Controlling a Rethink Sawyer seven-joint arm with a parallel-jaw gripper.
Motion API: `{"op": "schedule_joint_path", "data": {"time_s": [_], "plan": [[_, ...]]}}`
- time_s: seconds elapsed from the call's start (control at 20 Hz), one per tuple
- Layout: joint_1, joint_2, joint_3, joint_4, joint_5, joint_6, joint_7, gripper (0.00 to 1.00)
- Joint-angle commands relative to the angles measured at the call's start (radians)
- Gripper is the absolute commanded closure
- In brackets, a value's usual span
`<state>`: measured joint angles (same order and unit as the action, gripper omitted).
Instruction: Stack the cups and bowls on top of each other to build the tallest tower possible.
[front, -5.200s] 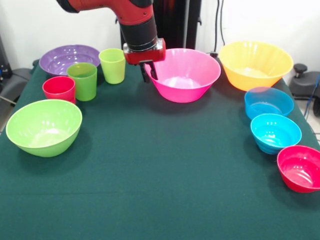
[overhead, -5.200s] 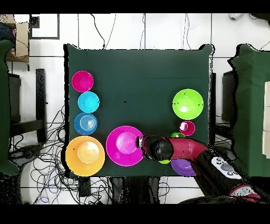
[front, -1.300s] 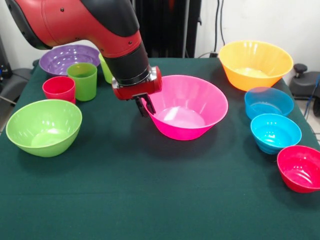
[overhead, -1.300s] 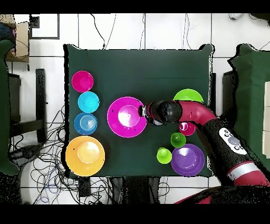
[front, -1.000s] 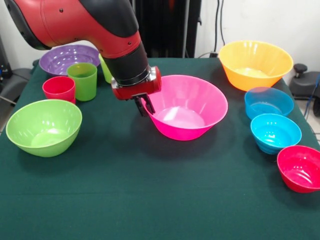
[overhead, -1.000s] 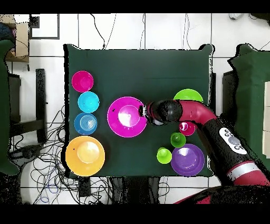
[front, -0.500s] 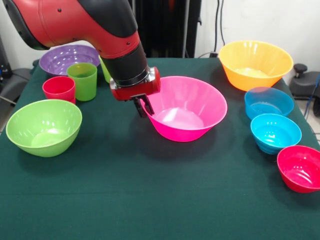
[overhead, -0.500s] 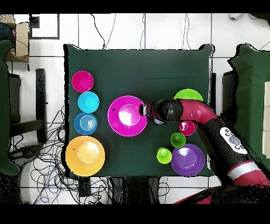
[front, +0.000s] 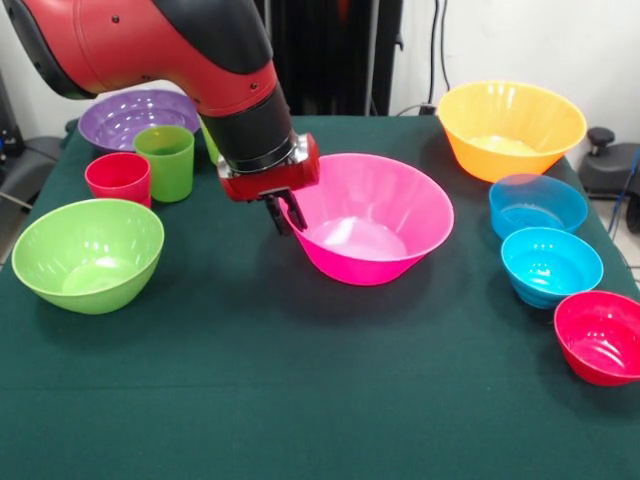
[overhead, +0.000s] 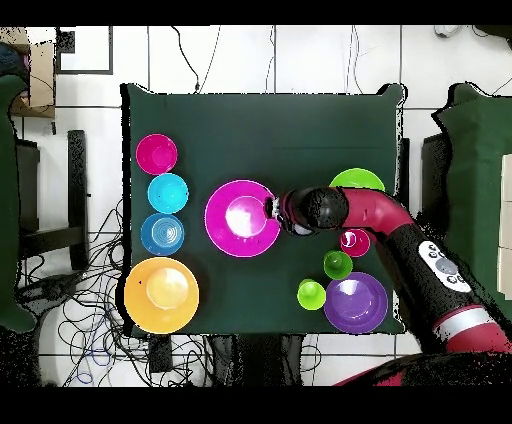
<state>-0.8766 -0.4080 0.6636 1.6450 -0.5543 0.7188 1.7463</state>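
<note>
Front view: gripper (front: 282, 212) has its fingers clamped on the pink bowl (front: 375, 215) rim at the bowl's 9 o'clock. Bowl sits mid-table, mouth up, round, so no long axis; whether it's lifted is unclear. Red cup (front: 118, 178) and green cup (front: 166, 162) stand upright at its 9 o'clock. No readable labels.

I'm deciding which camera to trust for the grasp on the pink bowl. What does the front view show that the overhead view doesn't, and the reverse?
Only the front view shows the gripper pinching the rim of the large glossy pink plastic bowl, and the bowl walls' height.

Only the overhead view shows the lighter lime-green plastic cup whole, beside the shallow purple plastic bowl, and the floor's cables.

Both show the red and black arm at the pink bowl's rim and the green-covered table.
</note>
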Motion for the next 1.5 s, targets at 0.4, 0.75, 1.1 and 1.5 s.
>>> {"op": "schedule_joint_path", "data": {"time_s": [0.4,0.75,1.1,1.5], "plan": [[-0.019,0.025,0.039,-0.069,-0.121,0.04,-0.317,1.0],[-0.028,0.031,0.047,-0.066,-0.117,0.044,-0.315,0.0],[-0.036,0.035,0.054,-0.063,-0.125,0.047,-0.31,0.0],[-0.026,0.03,0.054,-0.07,-0.147,0.051,-0.299,0.0]]}}
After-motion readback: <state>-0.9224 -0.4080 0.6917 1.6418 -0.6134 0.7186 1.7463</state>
